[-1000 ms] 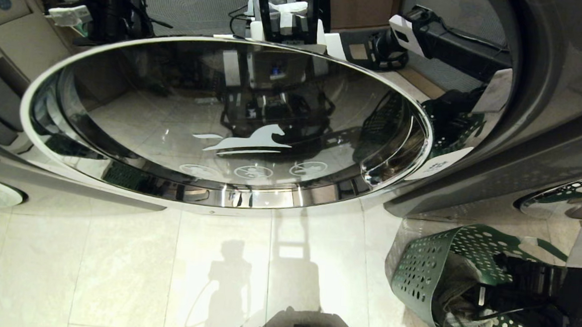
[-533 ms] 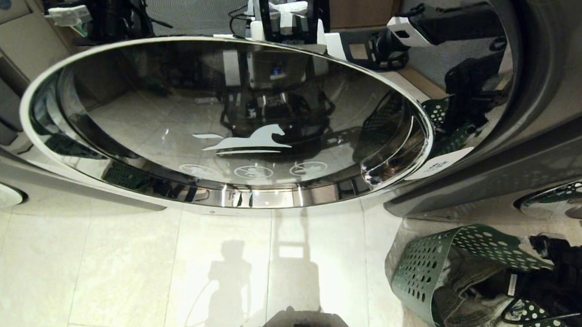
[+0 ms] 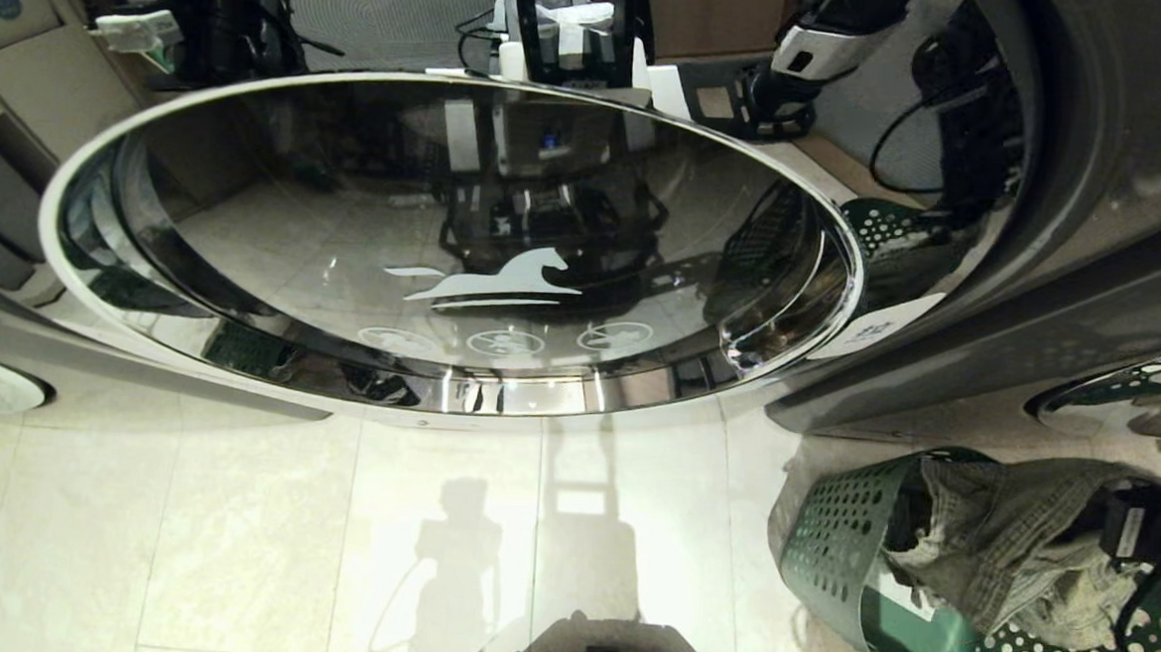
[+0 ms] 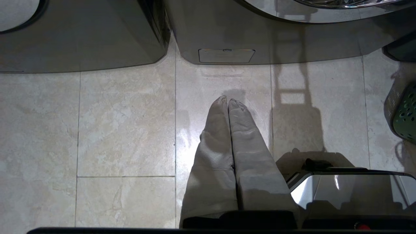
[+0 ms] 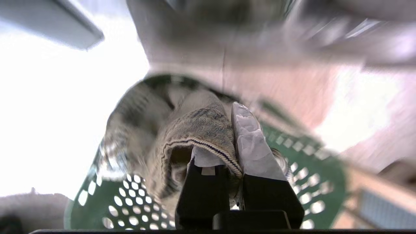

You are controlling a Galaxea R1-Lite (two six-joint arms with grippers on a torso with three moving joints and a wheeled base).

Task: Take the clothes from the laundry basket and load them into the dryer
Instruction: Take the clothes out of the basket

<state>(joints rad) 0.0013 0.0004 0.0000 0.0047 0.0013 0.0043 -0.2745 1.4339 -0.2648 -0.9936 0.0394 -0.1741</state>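
Note:
The green perforated laundry basket (image 3: 832,548) stands on the floor at the lower right, beside the dryer (image 3: 1092,243). Its big round glass door (image 3: 446,239) fills the middle of the head view. My right gripper (image 5: 229,130) is shut on a grey-olive garment (image 5: 195,130). That garment (image 3: 1006,547) hangs bunched above the basket's rim, and my right gripper (image 3: 1122,523) is partly buried in the cloth at the right edge. My left gripper (image 4: 228,100) is parked low over the floor tiles, its covered fingers pressed together with nothing between them.
Pale tiled floor (image 3: 232,526) lies in front of the machines. A second machine (image 4: 81,32) stands to the left of the dryer. The basket's edge (image 4: 403,113) shows to one side of the left gripper. Shelves and cabling (image 3: 17,88) sit at the far left.
My right gripper has come up out of the basket and shifted right, drawing the grey-olive garment up over the rim. The left arm has not moved.

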